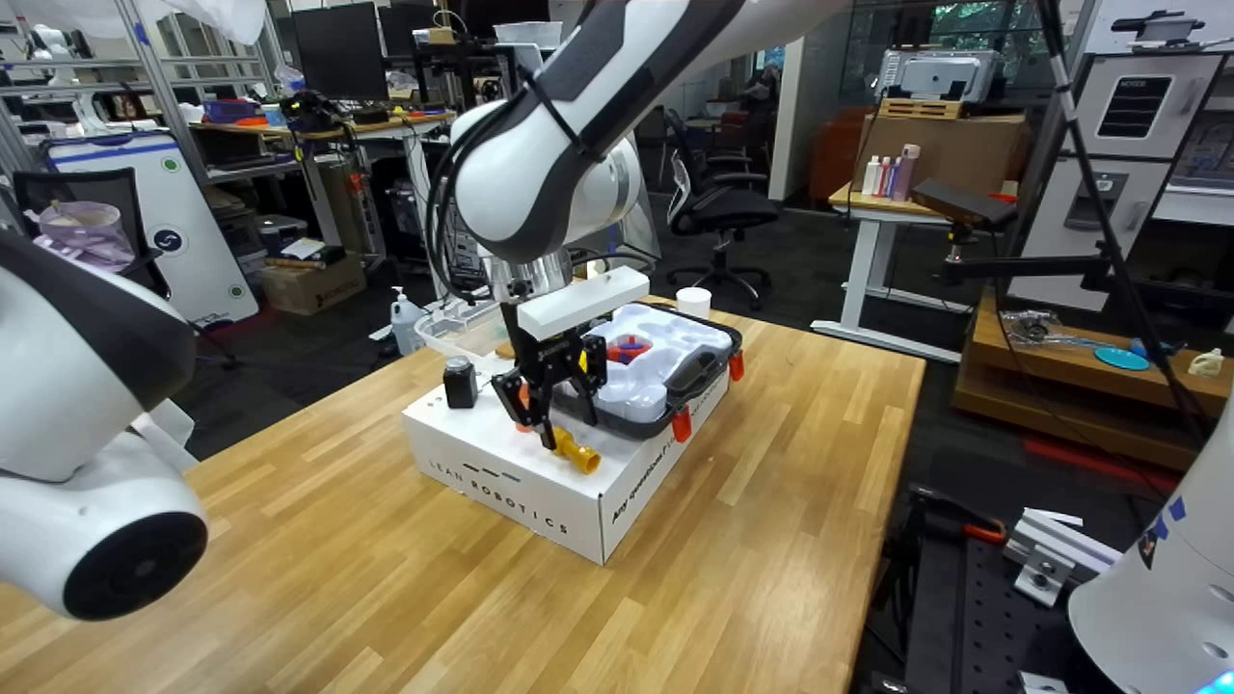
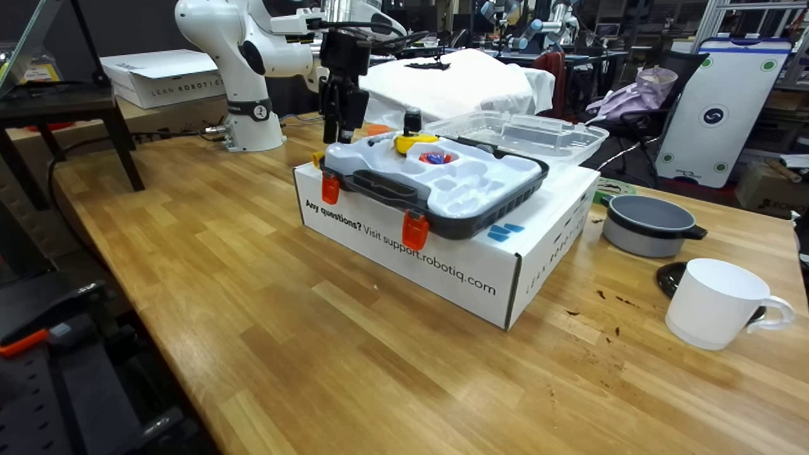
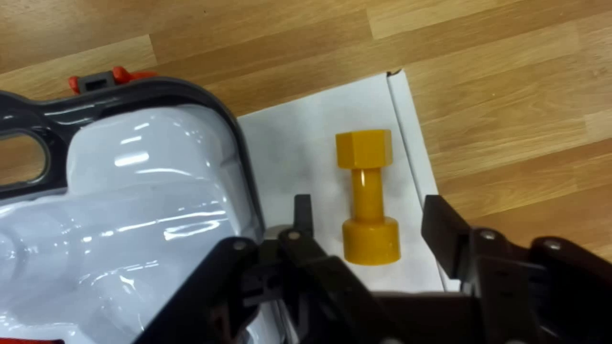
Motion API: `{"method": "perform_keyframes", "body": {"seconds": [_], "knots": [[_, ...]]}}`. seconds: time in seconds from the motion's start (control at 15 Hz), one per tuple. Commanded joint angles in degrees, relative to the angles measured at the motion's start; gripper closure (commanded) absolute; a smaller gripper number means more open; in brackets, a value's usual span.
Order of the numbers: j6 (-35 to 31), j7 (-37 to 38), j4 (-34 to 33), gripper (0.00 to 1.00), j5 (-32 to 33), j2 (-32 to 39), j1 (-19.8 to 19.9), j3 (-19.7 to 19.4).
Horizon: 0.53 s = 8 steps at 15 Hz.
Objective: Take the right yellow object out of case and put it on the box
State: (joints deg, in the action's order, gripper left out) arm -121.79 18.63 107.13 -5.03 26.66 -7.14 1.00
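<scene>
Two black fingers point(image 3: 442, 234) of the hand point(image 3: 369, 222) stand wide apart, and between them, in the wrist view, the yellow object point(image 3: 367, 196) is seen. A strip of white shows on each side of it, so in that view it is apart from both fingers (whether a finger touches the box point(image 1: 540, 482), I cannot tell). The yellow object lies on its side on top of the box, outside the case point(image 2: 464, 227) and close to an edge. Its form is like a dumbbell: one end has flat faces as a nut has, the other end is round, and a thinner, smooth neck with a small shine joins the two.

The box is white, seemingly of cardboard, and carries dark printed letters. Upon it rests the case, which has a dark, hard-looking rim, red latches point(image 2: 415, 230) and a pale moulded lining point(image 3: 158, 148), glossy and full of rounded hollows. In this lining sit another yellow piece point(image 2: 411, 144) and a red and blue piece point(image 2: 435, 158). On the box, in an exterior view, stands a small black bottle point(image 1: 460, 384) beside the case. The counter point(image 1: 752, 540) is made of wooden strips, some lighter and some darker.
</scene>
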Motion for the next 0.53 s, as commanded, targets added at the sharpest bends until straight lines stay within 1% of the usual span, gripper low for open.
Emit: {"method": "perform_keyframes", "body": {"seconds": [0.0,0.13,0.2,0.27,0.4,0.47], "knots": [[0.1,0.03,-0.09,0.38,0.03,0.02,0.06,0.06],[0.1,0.04,-0.09,0.38,0.03,0.02,0.06,0.06],[0.1,0.04,-0.09,0.13,0.03,0.02,0.06,0.06],[-0.04,-0.11,0.42,0.12,0.11,-0.56,0.15,-0.02],[-0.63,-0.39,1.48,0.02,-0.16,-1.89,0.4,-0.03],[-0.68,-0.4,1.82,0.01,-0.32,-2.51,0.5,-0.02]]}}
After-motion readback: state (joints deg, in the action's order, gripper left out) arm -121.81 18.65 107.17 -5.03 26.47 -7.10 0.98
